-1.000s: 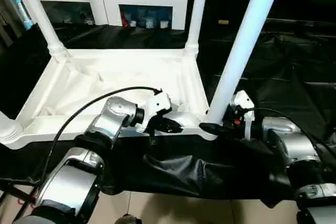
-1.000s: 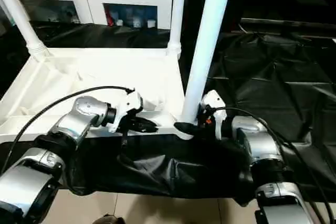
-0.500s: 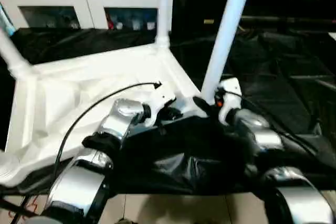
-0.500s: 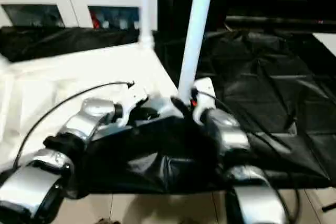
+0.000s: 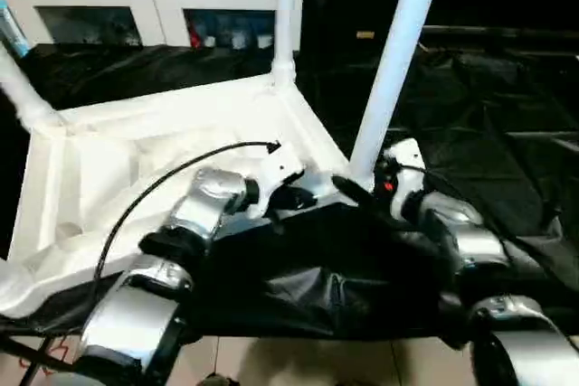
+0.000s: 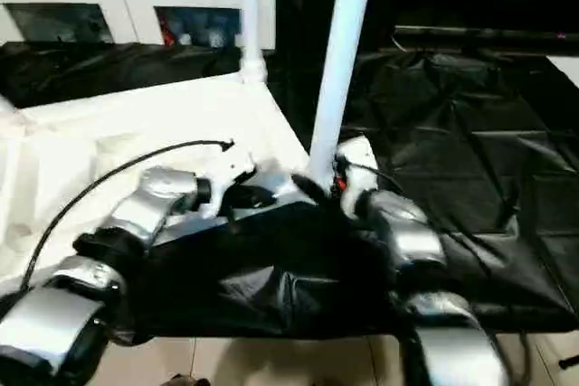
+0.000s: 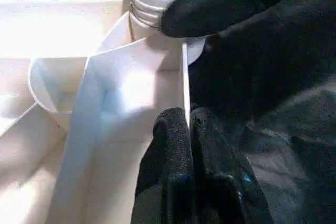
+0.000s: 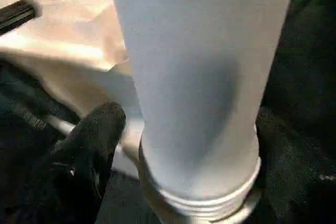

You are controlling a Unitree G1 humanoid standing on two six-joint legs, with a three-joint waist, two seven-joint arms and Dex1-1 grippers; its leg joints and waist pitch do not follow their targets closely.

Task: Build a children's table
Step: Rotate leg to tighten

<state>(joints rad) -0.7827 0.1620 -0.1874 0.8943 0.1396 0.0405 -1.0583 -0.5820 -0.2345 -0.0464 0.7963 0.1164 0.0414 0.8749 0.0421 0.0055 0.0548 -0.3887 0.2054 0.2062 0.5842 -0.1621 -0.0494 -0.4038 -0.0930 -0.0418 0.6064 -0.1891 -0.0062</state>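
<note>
- Since the tabletop [image 5: 163, 146] lies upside down on the black sheet [image 5: 507, 133], we count three legs standing in corner sockets: the near leg [image 5: 395, 51], a far leg [image 5: 286, 15] and a left leg [image 5: 23, 92]. We judge the build nearly done; the fourth corner sits at the picture's edge and we cannot confirm it.
- Our left gripper [image 7: 189, 129] is clenched on the tabletop's near rim.
- Our right gripper [image 5: 348, 189] flanks the near leg's threaded base; one finger [image 8: 97, 129] stands just beside it, and we cannot tell whether it grips.
</note>
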